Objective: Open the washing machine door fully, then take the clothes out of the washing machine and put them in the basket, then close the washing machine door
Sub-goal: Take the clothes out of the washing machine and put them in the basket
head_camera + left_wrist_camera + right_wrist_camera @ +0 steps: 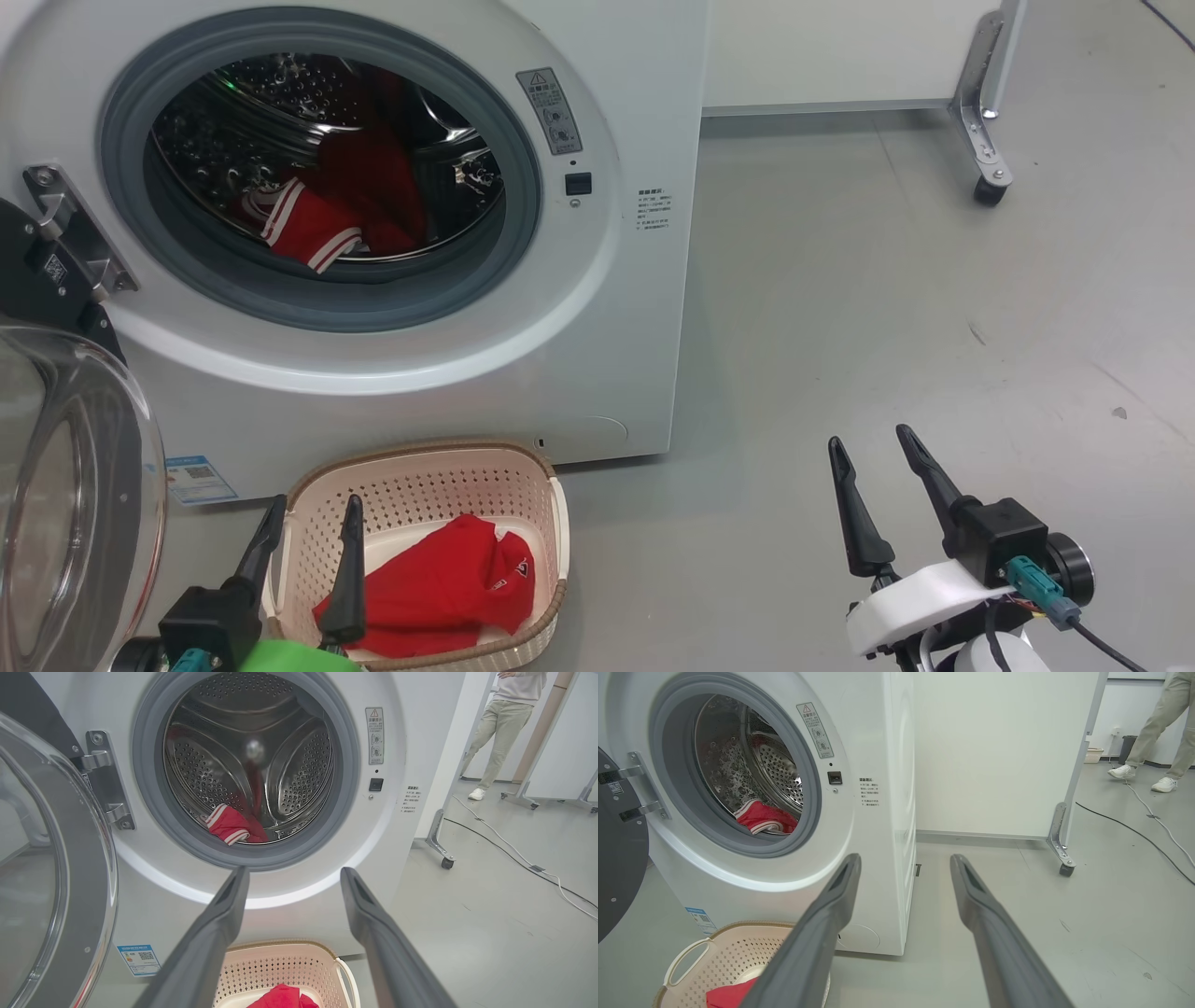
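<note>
Left hand (316,504) hung with its fingers spread apart and holding nothing, low by the 9 o'clock side of the basket (420,450). From it the garment (313,229) left in the drum (233,121) lay straight ahead and higher, at about 12 o'clock. It was slumped on the drum's low front, just behind the grey ring, and its striped cuff ran roughly from 10 to 4 o'clock. Right hand (868,437), also spread and empty, waited well apart over bare floor (887,280), with the garment at its 10 o'clock, so the left looked the nearer arm for the reach. One red shirt (439,583) lay in the basket, which sat on the floor touching or just beside the foot of the washer (597,308). At 9 o'clock the door (84,504) stood swung wide, close to the left arm's path. The floor was smooth grey; a wheeled partition (990,177) stood at 2 o'clock, and a person (504,723) walked beyond it.
</note>
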Available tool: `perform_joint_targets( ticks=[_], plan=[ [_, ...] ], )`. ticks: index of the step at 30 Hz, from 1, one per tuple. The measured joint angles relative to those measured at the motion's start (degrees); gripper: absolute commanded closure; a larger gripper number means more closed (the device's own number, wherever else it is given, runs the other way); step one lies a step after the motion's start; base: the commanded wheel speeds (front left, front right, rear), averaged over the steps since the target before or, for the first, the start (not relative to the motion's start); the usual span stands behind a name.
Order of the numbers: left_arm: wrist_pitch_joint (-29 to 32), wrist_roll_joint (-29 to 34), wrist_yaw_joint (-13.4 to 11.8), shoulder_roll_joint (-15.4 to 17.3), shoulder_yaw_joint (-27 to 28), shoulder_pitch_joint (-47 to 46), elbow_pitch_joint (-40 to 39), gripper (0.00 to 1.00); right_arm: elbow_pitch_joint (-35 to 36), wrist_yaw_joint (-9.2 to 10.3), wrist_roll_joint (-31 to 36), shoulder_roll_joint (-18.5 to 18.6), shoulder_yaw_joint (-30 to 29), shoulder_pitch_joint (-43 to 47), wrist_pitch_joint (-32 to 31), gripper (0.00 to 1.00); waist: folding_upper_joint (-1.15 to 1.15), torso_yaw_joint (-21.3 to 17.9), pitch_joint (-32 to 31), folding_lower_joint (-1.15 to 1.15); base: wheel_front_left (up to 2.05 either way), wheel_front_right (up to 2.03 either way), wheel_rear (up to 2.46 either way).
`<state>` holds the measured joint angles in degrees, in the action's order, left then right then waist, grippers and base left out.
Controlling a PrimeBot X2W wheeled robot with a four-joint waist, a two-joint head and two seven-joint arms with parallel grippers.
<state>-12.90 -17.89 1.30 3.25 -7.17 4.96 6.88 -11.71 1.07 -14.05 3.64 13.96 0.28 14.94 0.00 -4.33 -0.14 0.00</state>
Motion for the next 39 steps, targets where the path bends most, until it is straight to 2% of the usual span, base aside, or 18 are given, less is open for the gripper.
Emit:
perform_joint_targets(
  ticks=[20,27,34,39],
  plan=[
    [1.41,0.00,-0.47,-0.01,-1.53,0.09,-5.50,0.00,2.64,0.00,0.51,-0.04,-0.01,0.19,0.00,0.00,0.00,0.49,3.35,0.00,0.00,0.00,0.00],
    [3.00,1.10,-0.46,-0.04,-2.56,-5.39,-5.31,0.00,4.28,0.00,0.59,-0.10,0.26,-0.35,0.00,0.00,0.00,0.29,7.53,0.00,0.00,0.00,0.00],
    [7.80,1.30,0.20,0.05,-3.89,-12.49,0.49,0.00,5.48,0.01,1.00,-0.14,1.07,-1.90,0.00,0.00,0.00,-0.48,12.75,0.00,0.00,0.00,0.00],
    [13.04,2.48,0.51,2.04,-4.14,-18.59,6.11,0.00,6.48,0.01,1.03,-0.26,1.82,-3.63,0.00,0.00,0.00,-1.76,16.61,0.00,0.00,0.00,0.00]
  ],
)
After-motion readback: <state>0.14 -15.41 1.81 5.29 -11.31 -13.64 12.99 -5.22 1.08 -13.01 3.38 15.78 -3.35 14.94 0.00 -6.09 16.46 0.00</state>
